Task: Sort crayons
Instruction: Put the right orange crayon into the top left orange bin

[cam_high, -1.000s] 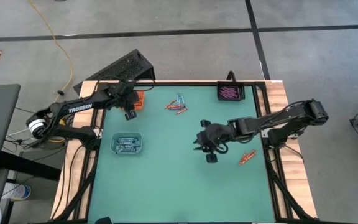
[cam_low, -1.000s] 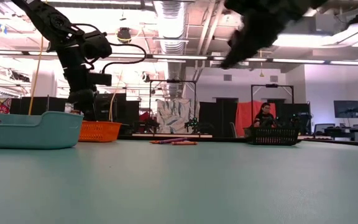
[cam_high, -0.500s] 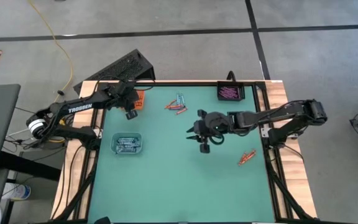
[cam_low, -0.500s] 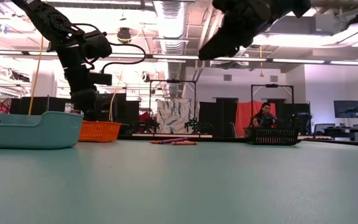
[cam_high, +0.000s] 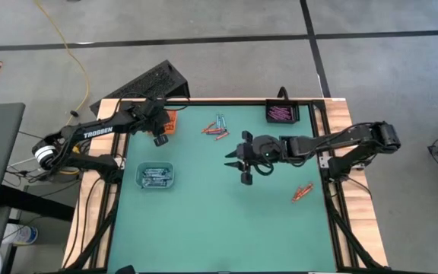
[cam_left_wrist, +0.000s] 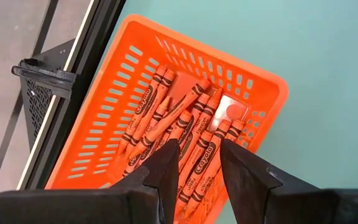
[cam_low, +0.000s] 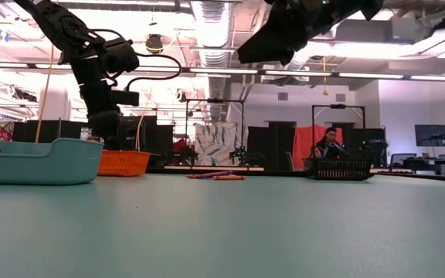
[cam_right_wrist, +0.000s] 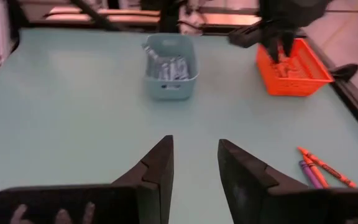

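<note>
Sorting looks mostly done: three trays hold crayons, while loose crayons [cam_high: 217, 128] remain far-centre and some [cam_high: 303, 192] at right. Both left end effector [cam_left_wrist: 196, 165] and right end effector [cam_right_wrist: 194, 162] are spread, empty.

The green table [cam_high: 204, 221] carries an orange tray [cam_left_wrist: 123, 118] under the left jaws, a teal tray [cam_right_wrist: 169, 65], a black tray [cam_high: 282, 113], and loose crayons [cam_high: 217, 128] ahead of the right jaws.
</note>
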`<state>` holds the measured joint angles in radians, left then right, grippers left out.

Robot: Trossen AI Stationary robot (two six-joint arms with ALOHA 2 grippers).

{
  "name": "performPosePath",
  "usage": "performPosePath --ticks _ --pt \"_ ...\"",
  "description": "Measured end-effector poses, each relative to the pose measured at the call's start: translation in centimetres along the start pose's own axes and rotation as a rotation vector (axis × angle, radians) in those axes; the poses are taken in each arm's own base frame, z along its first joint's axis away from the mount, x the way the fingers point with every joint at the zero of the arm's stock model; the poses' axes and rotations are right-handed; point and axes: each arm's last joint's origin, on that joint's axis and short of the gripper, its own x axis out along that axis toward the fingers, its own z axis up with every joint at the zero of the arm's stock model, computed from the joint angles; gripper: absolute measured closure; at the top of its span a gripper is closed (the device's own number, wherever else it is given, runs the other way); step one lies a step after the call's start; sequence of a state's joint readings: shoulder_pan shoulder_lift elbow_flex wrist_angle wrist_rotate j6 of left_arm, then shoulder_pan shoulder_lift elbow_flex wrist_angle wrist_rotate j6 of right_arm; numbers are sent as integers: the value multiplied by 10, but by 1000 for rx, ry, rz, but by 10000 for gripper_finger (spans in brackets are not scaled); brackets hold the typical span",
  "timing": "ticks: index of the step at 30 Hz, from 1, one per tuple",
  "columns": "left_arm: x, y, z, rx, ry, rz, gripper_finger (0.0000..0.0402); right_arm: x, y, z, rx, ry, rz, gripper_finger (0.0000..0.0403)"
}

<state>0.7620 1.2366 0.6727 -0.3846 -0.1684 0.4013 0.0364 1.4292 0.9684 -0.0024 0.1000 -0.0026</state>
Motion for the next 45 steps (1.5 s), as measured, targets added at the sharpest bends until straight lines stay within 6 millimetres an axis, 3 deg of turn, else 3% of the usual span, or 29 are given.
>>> performPosePath --ticks 8,22,32,45 --pt "0 0 0 -2 0 0 294 0 0 4 170 -46 -75 269" --pt "0 0 0 -2 0 0 294 -5 23 3 306 -75 -167 269" --pt "0 0 0 -2 0 0 294 -8 38 3 300 -88 -171 269" --pt "0 0 0 -2 0 0 294 -9 41 3 240 -82 -160 269"
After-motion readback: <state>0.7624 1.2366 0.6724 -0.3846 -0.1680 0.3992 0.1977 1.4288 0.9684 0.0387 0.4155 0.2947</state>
